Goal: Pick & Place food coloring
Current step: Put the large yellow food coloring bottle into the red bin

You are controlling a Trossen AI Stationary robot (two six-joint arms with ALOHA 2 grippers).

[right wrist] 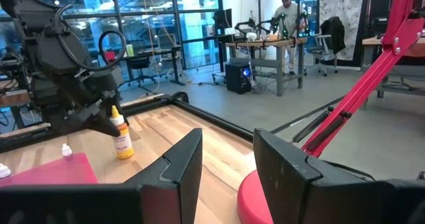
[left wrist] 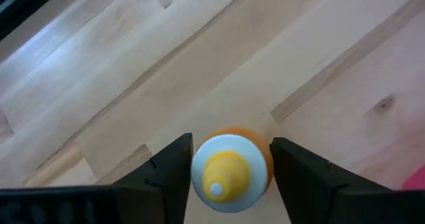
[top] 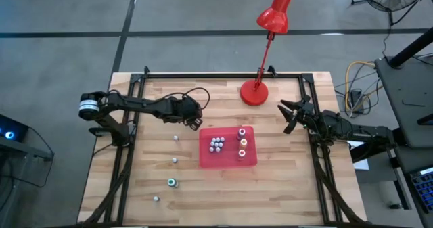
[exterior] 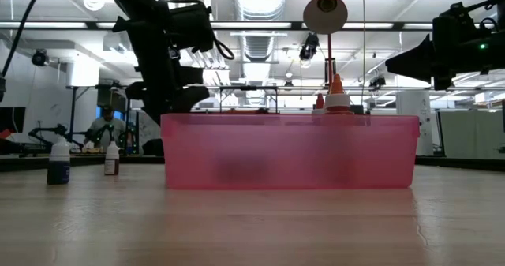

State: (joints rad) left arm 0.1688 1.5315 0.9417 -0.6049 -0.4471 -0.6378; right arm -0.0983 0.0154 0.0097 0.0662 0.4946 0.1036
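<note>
Here the left pincer [left wrist: 229,174] straddles an orange food coloring bottle [left wrist: 230,169] standing on the counter [top: 284,180] just beside the red tray [top: 227,159]; its fingers flank the cap, contact unclear. More bottles [top: 217,145] sit in the tray, and four dot the counter. The right pincer [top: 291,115] hovers near the lamp [top: 265,52], fingers parted, holding nothing.

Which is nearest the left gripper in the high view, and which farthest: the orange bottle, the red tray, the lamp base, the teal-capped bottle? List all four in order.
From the left gripper:
1. Orange bottle, between its fingers.
2. Red tray, just beside it, mid-table.
3. Lamp base, at the far edge.
4. Teal-capped bottle, toward the near edge.
</note>
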